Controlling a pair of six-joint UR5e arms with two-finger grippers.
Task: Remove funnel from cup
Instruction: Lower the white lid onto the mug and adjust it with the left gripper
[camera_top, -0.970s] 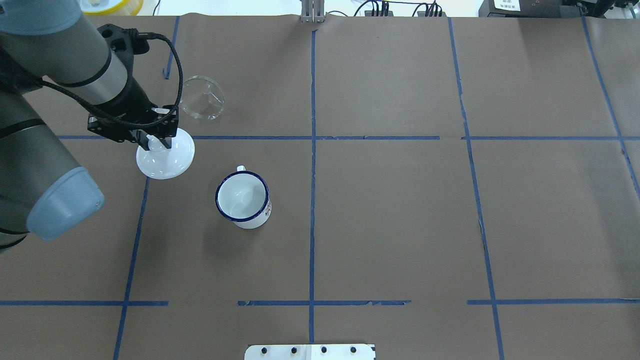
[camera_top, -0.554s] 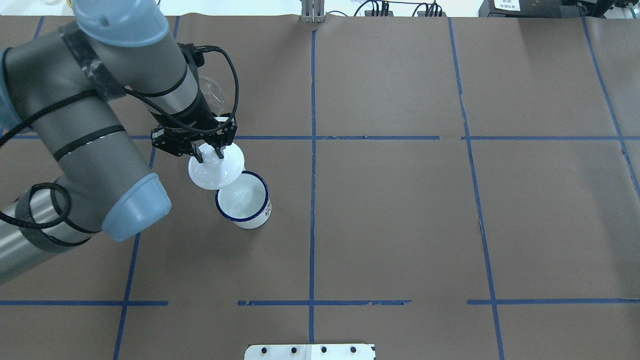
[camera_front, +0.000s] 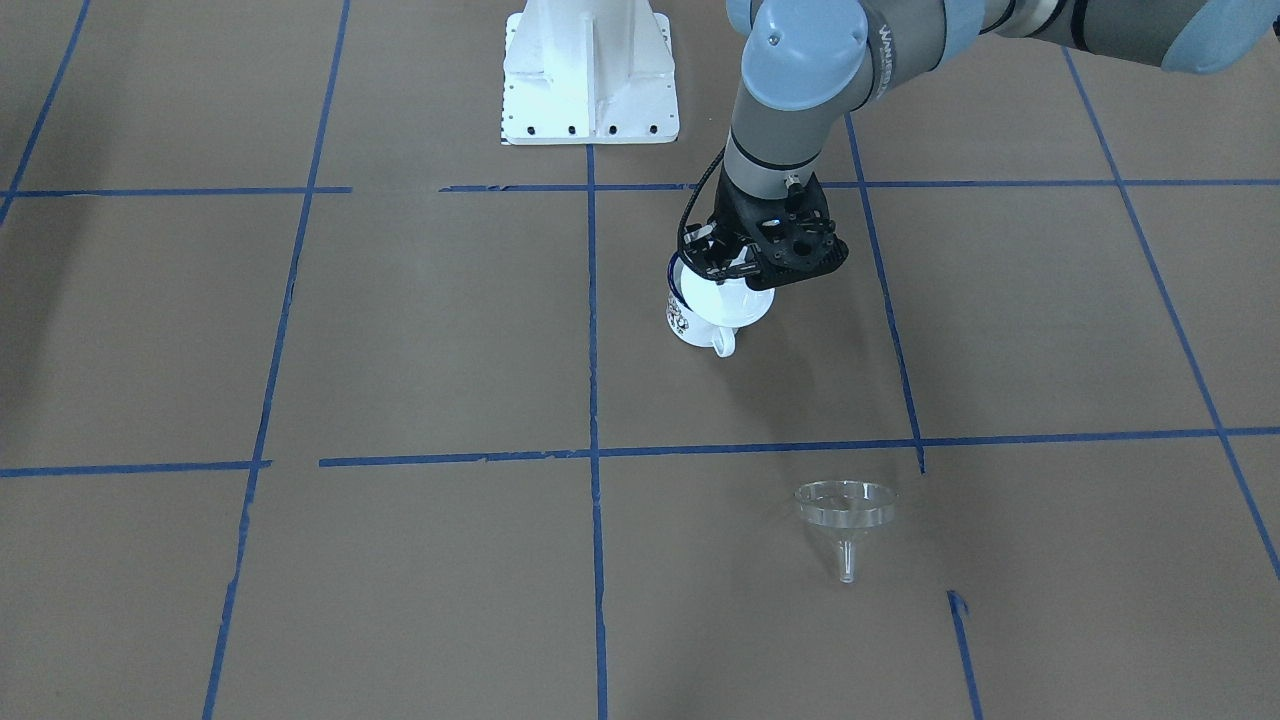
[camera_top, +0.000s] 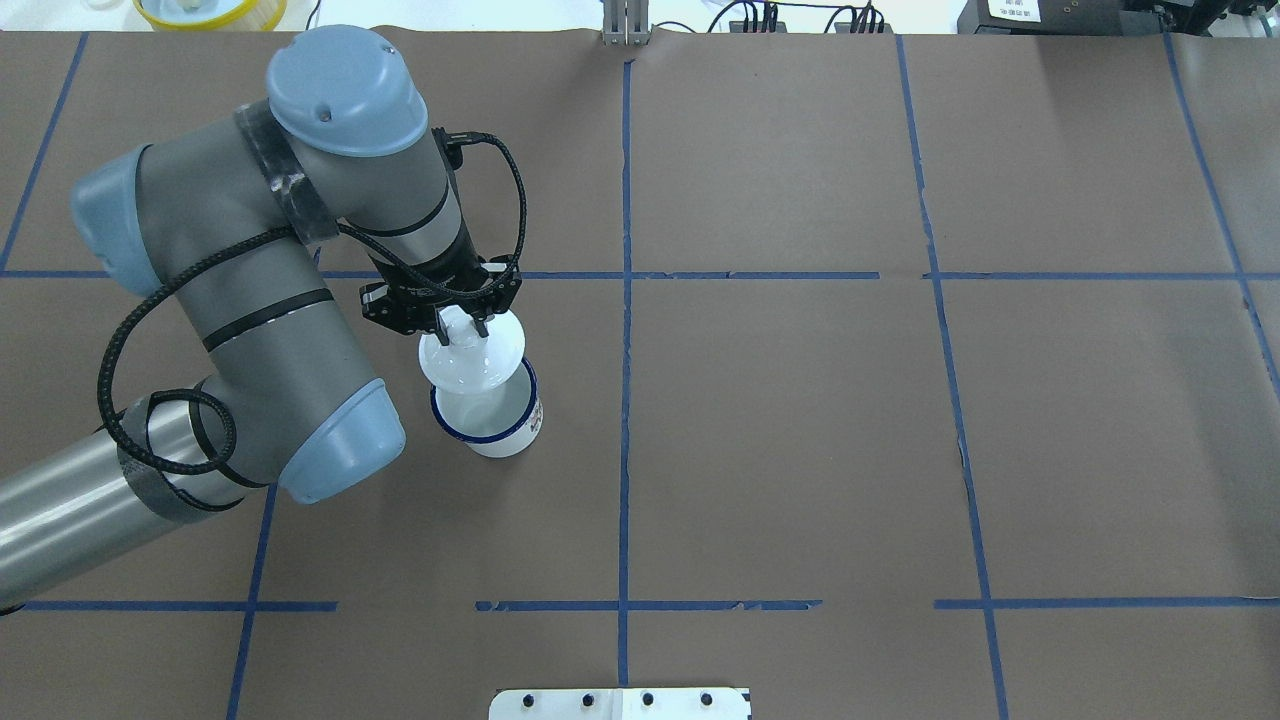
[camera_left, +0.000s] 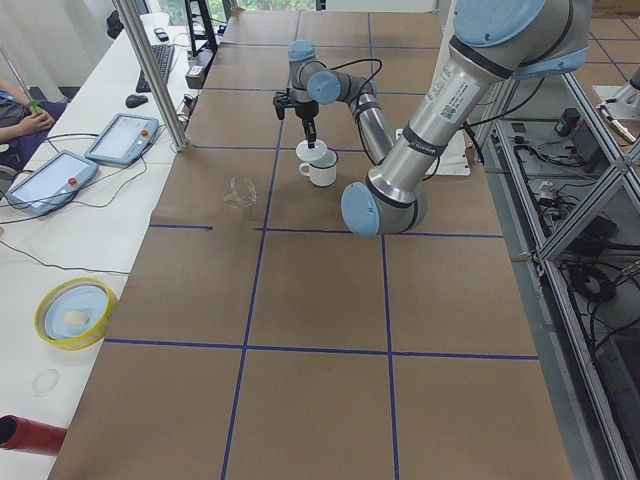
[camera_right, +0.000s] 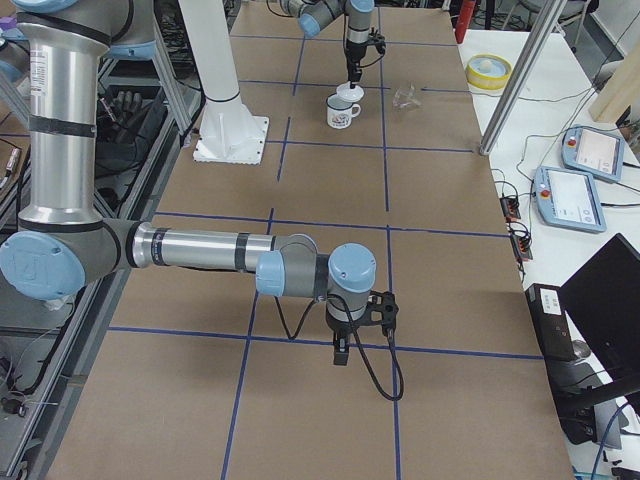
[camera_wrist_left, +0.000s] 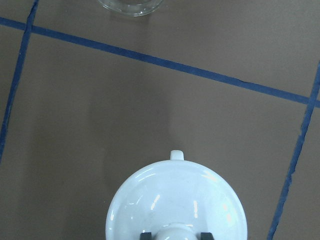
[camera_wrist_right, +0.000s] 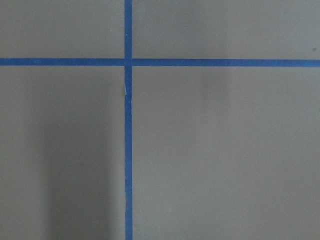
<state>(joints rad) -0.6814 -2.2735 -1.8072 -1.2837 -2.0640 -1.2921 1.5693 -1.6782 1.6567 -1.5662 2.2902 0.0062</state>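
My left gripper (camera_top: 461, 326) is shut on the knob of a round white domed lid (camera_top: 472, 365) and holds it over the cup (camera_top: 497, 428), a white enamel mug with a dark blue rim. The lid covers most of the mug's mouth in the front view (camera_front: 742, 300); I cannot tell if it touches the rim. The clear funnel (camera_front: 845, 512) lies on the table apart from the mug, beyond it; its rim shows at the top of the left wrist view (camera_wrist_left: 131, 5). My right gripper (camera_right: 340, 352) hangs over bare table, far from the mug; it is open.
Brown paper with blue tape lines (camera_top: 625, 400) covers the table. The white robot base plate (camera_front: 590, 75) stands at the robot's side. A yellow dish (camera_left: 70, 312) sits past the table's left end.
My left gripper has carried the white lid from the table at the left to the right, to over the mug. The arm now hides the funnel in the overhead view.
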